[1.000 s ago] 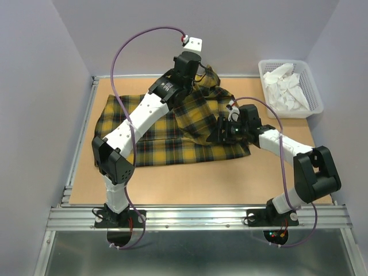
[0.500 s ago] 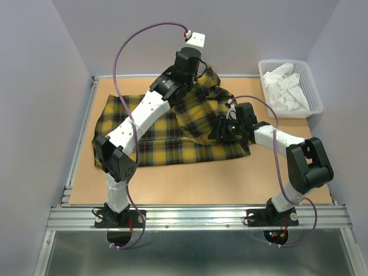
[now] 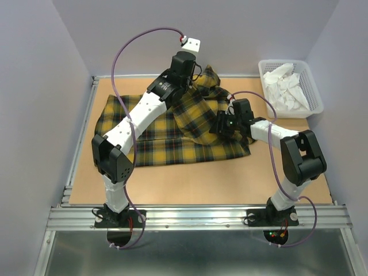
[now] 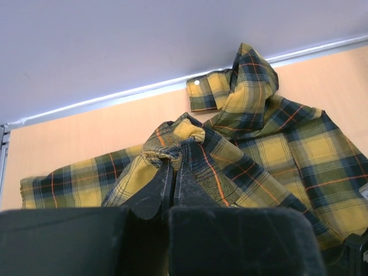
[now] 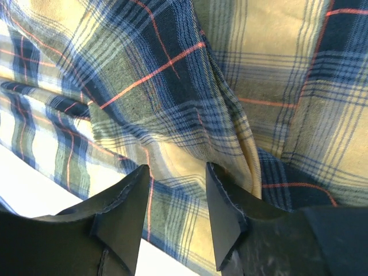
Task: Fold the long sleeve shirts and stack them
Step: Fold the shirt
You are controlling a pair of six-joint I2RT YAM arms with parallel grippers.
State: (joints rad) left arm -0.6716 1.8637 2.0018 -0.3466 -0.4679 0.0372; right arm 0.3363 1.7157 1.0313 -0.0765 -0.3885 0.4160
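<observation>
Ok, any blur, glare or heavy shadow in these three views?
Top external: evenly lit and sharp, no glare on the shirt. Left wrist: shirt crisp, left gripper dark, its housing blurred. Right wrist: weave sharp, right gripper dark, washed-out white patch at lower left.

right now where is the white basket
In the top view the white basket sits at the table's far right corner, right of the plaid shirt.

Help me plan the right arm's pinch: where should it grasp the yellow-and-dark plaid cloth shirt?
Take the raised crease of the yellow-and-dark plaid cloth shirt just ahead of the open right gripper, from above: it stands proud of the flat cloth, probably pinchable.
</observation>
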